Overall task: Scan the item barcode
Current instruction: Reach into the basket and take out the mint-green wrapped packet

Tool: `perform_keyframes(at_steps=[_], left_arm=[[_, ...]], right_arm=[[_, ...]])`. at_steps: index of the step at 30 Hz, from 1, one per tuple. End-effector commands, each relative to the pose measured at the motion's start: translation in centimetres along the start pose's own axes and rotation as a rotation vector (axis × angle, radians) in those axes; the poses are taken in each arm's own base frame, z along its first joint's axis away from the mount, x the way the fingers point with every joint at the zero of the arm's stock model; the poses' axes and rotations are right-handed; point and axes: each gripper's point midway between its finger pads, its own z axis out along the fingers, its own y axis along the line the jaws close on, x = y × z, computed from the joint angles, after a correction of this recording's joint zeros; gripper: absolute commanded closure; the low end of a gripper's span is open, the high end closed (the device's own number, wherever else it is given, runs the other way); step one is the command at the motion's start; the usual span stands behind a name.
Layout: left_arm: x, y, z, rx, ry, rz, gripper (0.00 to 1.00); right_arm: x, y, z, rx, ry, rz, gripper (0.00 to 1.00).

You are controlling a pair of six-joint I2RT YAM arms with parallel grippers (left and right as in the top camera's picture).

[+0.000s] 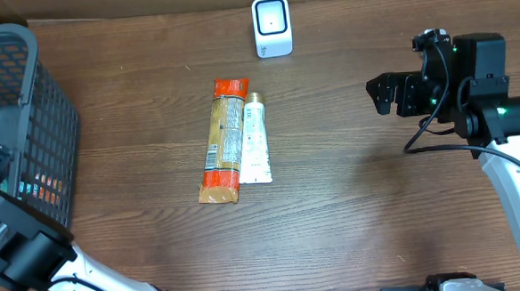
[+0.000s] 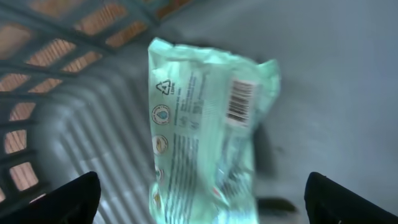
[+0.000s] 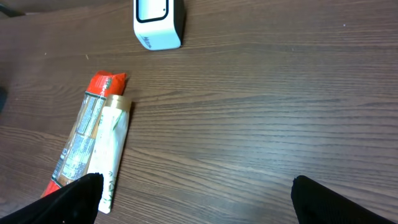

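- Mint-green film is filling the view beneath the left gripper (image 2: 211,202), which is hanging inside the basket (image 1: 50,130) with its jaws spread wide and released, one dark fingertip at either side and neither touching anything.
- The packet (image 2: 205,124) is lying flat on the basket floor. It is a soft, glossy, crinkled pillow pouch, and its barcode (image 2: 240,101) is facing up near one end. The view is blurring, so the small print cannot be read.
- The basket itself is showing grey moulded plastic, a ribbed floor and lattice walls with brown wood showing through the holes.
- The pick appears to be the step in hand, as nothing is being lifted yet. The next move is calling for a descent and a gentle close across the pouch's narrow width, clear of the barcode, since the slick film is likely to slip or crumple. The pouch would then travel out of the basket, code turned to the reader.
- Outside the basket, on the wood-grain table (image 1: 352,203), an orange-and-gold snack bar (image 1: 222,143) and a slim white tube (image 1: 254,139) are lying side by side, touching.
- Farther from the basket, the scanner (image 1: 272,25), a small white rounded box, is standing upright.
- Farthest from the basket, the right gripper (image 3: 208,202) is hovering over bare wood, jaws apart and empty.
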Motion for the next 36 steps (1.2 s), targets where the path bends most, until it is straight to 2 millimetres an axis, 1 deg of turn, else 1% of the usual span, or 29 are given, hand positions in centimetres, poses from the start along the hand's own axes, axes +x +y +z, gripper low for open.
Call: perform_keyframes(at_steps=[1,4,7,8,9,10,11,14,19,20,22,24,25,26,27,28,29,30,31,32,33,34,36], left_arm=[[1.1,1.3,2.8,-0.078,0.051,0.019,0.08],[1.3,0.9,4.0,-0.076,0.062,0.022,0.12],[1.5,0.5,4.9,-0.072,0.07,0.026,0.22],[1.5,0.4,5.1,-0.071,0.071,0.028,0.3],[1.6,0.2,5.2,-0.07,0.071,0.031,0.39],[1.6,0.1,5.4,-0.07,0.071,0.033,0.51],[1.7,-0.1,5.5,-0.07,0.073,0.037,0.66],[1.7,-0.2,5.5,-0.069,0.074,0.041,0.96],[1.6,-0.2,5.2,-0.066,0.072,0.105,0.96],[1.4,-0.2,4.9,-0.065,0.067,0.112,0.96],[0.5,-0.2,3.5,-0.053,0.038,0.104,0.96],[-0.8,-0.7,1.2,-0.004,-0.008,0.093,0.96],[-1.8,-1.1,-0.6,0.03,-0.046,0.086,0.96],[-3.2,-1.6,-3.6,0.077,-0.107,0.077,0.96],[-4.1,-1.9,-5.5,0.107,-0.148,0.073,0.96],[-5.1,-2.2,-8.1,0.141,-0.199,0.069,0.96],[-6.0,-2.5,-11.3,0.183,-0.258,0.066,0.96],[-6.6,-2.8,-14.1,0.221,-0.309,0.066,0.96],[-7.1,-3.2,-17.4,0.268,-0.367,0.071,0.96],[-7.2,-3.6,-20.1,0.309,-0.417,0.086,0.96],[-7.1,-4.2,-23.3,0.36,-0.473,0.114,0.96],[-6.6,-4.8,-25.9,0.402,-0.515,0.142,0.96],[-4.6,-7.1,-31.0,0.51,-0.581,0.213,0.96]], right_arm=[[-1.1,0.4,-0.6,0.001,-0.03,-0.017,0.01],[-1.1,0.4,-0.6,0.001,-0.03,-0.017,0.01],[-1.0,0.4,-0.6,0.001,-0.028,-0.016,0.01],[-1.0,0.4,-0.6,0.001,-0.027,-0.016,0.01],[-1.0,0.4,-0.6,0.001,-0.027,-0.016,0.01],[-1.0,0.4,-0.6,0.001,-0.026,-0.015,0.01],[-0.9,0.4,-0.6,0.001,-0.025,-0.015,0.01],[-0.8,0.4,-0.6,0.002,-0.021,-0.014,0.01],[-0.9,0.4,-0.6,0.002,-0.023,-0.014,0.01],[-0.9,0.4,-0.6,0.002,-0.023,-0.014,0.01],[-0.9,0.4,-0.6,0.002,-0.022,-0.014,0.01],[-0.9,0.4,-0.6,0.001,-0.022,-0.014,0.01],[-0.9,0.4,-0.6,0.001,-0.023,-0.014,0.01],[-1.0,0.4,-0.6,0.001,-0.026,-0.015,0.01],[-1.0,0.4,-0.6,0.001,-0.028,-0.016,0.01],[-1.1,0.4,-0.6,0.001,-0.031,-0.017,0.01],[-1.1,0.4,-0.6,0.0,-0.033,-0.018,0.01],[-1.2,0.4,-0.6,0.0,-0.036,-0.019,0.01],[-1.3,0.4,-0.6,0.0,-0.038,-0.019,0.01],[-1.3,0.4,-0.6,0.0,-0.039,-0.02,0.01],[-1.3,0.4,-0.6,0.0,-0.039,-0.02,0.01],[-1.3,0.4,-0.6,0.0,-0.038,-0.02,0.01],[-1.2,0.4,-0.6,0.0,-0.038,-0.02,0.01]])
